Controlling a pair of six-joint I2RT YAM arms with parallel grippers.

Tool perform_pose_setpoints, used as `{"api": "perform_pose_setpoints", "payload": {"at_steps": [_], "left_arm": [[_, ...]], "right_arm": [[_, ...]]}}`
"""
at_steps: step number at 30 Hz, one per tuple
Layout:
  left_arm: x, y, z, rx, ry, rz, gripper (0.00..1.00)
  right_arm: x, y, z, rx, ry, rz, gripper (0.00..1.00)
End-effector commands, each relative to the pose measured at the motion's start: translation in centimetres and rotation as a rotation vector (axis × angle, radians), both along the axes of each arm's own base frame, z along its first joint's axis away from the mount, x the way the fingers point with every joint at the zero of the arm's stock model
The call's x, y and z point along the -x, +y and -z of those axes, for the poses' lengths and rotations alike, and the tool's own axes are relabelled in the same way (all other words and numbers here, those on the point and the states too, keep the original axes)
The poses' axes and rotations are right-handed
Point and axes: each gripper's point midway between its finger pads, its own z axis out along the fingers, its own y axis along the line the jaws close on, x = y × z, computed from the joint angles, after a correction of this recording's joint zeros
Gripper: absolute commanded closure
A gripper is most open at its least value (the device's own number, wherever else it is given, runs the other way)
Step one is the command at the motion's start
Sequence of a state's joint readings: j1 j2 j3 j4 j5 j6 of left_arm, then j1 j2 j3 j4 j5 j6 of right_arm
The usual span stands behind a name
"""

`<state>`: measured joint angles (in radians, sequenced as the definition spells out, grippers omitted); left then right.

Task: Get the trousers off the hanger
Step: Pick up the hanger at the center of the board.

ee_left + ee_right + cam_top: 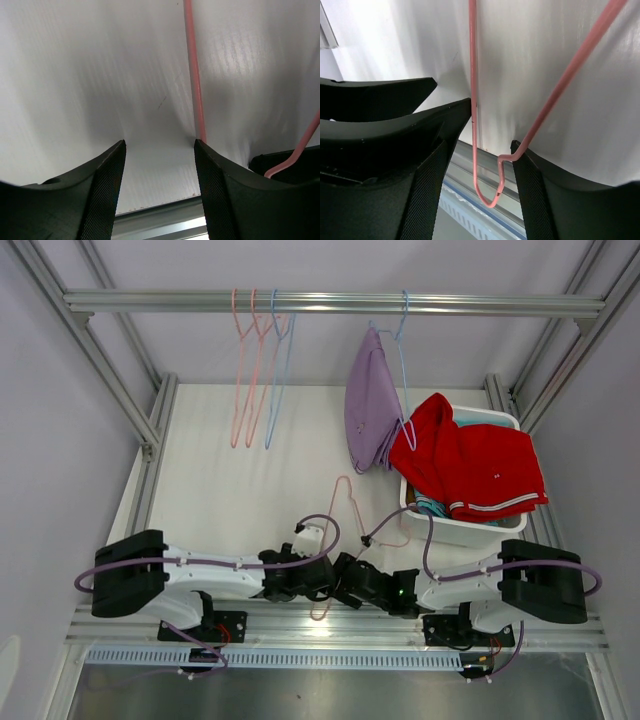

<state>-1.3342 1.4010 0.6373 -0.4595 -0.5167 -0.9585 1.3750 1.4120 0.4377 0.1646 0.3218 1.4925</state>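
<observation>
Lavender trousers (370,405) hang on a blue hanger (404,340) on the top rail. Red trousers (480,465) lie on top of a white bin (470,532), with teal cloth (432,506) under them; yellow and brown ones are hidden. An empty pink hanger (347,502) lies on the table, its near end between the two grippers. My left gripper (305,578) is open (160,145), with the pink wire (194,75) by its right finger. My right gripper (350,580) is open (490,140), with the hanger's bent end (492,197) loose between its fingers.
Three empty hangers (255,370), two pink and one blue, hang at the left of the rail (330,303). Frame posts stand at both sides. The table's aluminium front edge (160,212) lies just under both grippers.
</observation>
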Motion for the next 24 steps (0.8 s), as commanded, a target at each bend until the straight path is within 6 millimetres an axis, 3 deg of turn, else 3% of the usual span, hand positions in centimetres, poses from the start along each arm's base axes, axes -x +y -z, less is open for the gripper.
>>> {"api": "perform_pose_setpoints", "payload": {"at_steps": [1, 8, 11, 12, 15, 20, 24], "left_arm": [[1.9, 0.3, 1.8, 0.007, 0.106, 0.006, 0.38], [2.1, 1.1, 2.0, -0.002, 0.106, 0.005, 0.38], [2.0, 1.2, 2.0, -0.007, 0.102, 0.001, 0.38], [2.0, 1.4, 2.0, -0.012, 0.102, 0.0, 0.38], [1.9, 1.3, 1.8, -0.009, 0.098, 0.001, 0.38], [1.8, 1.5, 0.8, -0.006, 0.086, -0.001, 0.38], [1.9, 2.3, -0.7, 0.022, 0.08, -0.011, 0.39]], "right_arm": [[3.9, -10.3, 9.7, 0.459, 0.138, -0.031, 0.4], [3.2, -9.0, 9.7, 0.472, 0.105, -0.013, 0.53], [3.2, -8.8, 9.5, 0.497, 0.098, -0.017, 0.76], [3.3, -8.8, 9.4, 0.503, 0.095, -0.019, 0.89], [3.3, -8.7, 8.7, 0.526, 0.077, -0.023, 1.0], [3.5, -8.9, 7.1, 0.612, 0.036, -0.043, 1.0], [4.0, -7.7, 4.8, 0.626, 0.002, -0.056, 1.0]]}}
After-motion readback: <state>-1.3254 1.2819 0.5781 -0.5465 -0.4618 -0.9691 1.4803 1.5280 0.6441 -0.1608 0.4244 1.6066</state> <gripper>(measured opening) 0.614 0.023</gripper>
